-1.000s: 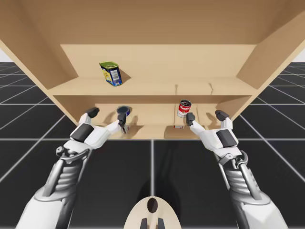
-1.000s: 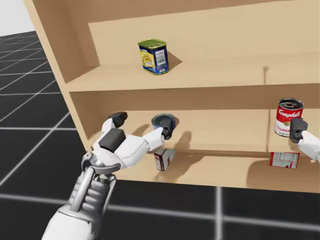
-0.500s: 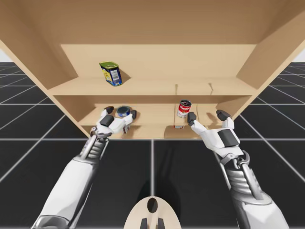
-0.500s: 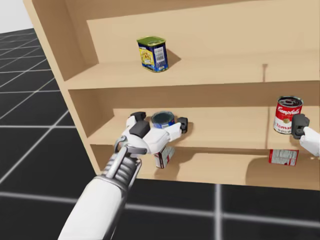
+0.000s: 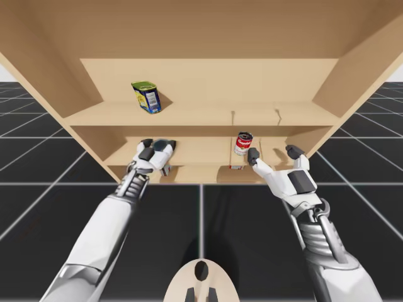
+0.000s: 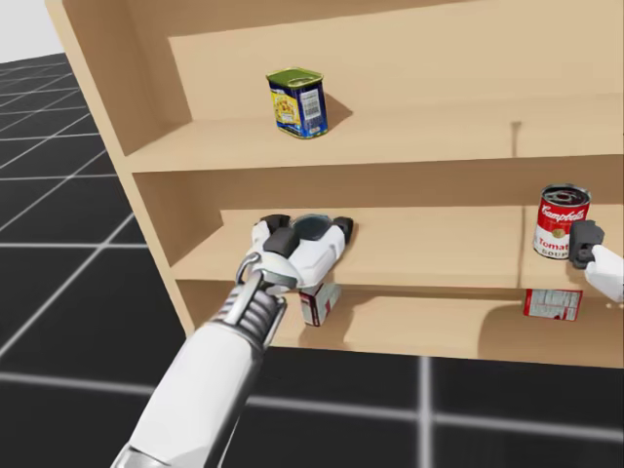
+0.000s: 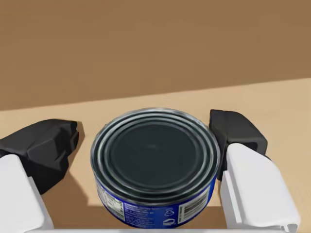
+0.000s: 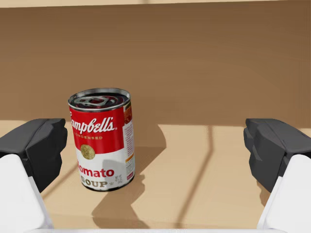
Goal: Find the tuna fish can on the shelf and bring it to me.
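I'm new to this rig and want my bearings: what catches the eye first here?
The left hand reaches into the lower shelf with a flat blue can between its open fingers. The right hand stands open just before a red can further along the same shelf. A blue-yellow tin stands alone on the upper shelf.

left arm [image 5: 104, 226]: stretched far forward, wrist in line with the forearm | left gripper [image 5: 158, 146]: fingers apart, pointing forward | right arm [image 5: 321, 245]: reaches less far, forearm slanting upward | right gripper [image 5: 272, 153]: fingers spread wide, pointing forward, further back than the left one
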`<move>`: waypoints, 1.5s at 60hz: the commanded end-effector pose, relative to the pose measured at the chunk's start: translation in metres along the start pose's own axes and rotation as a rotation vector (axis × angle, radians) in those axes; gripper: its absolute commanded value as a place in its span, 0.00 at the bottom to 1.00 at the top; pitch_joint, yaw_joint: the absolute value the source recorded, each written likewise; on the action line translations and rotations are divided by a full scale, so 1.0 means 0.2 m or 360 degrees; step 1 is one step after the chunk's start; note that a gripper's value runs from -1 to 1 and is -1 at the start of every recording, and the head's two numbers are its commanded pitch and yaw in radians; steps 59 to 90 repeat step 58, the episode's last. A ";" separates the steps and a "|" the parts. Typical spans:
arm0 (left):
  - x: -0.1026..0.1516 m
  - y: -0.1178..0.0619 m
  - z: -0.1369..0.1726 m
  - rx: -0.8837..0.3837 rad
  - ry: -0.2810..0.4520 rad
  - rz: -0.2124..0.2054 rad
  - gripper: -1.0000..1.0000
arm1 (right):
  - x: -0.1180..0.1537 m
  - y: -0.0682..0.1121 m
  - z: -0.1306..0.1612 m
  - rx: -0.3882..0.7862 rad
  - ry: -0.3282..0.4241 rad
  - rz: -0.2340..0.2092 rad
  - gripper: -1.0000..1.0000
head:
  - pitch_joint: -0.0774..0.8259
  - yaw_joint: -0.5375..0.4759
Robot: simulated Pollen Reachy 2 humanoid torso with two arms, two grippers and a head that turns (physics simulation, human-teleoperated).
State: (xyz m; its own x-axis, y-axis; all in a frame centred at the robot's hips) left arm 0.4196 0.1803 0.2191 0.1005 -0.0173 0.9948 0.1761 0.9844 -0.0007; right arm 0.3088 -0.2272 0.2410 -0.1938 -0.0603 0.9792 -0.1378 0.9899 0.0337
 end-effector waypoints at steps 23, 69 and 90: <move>0.13 -0.12 0.17 -0.0109 -0.0135 0.0031 1.00 | 0.00 0.01 0.00 0.0003 0.0003 -0.0023 0.00 | 0.56 0.78; 0.20 -0.08 0.75 -0.0097 -0.0222 -0.0138 1.00 | 0.00 0.01 0.01 0.0066 0.0034 -0.0134 0.00 | 0.55 0.77; 0.20 -0.08 0.75 -0.0097 -0.0222 -0.0138 1.00 | 0.00 0.01 0.01 0.0066 0.0034 -0.0134 0.00 | 0.55 0.77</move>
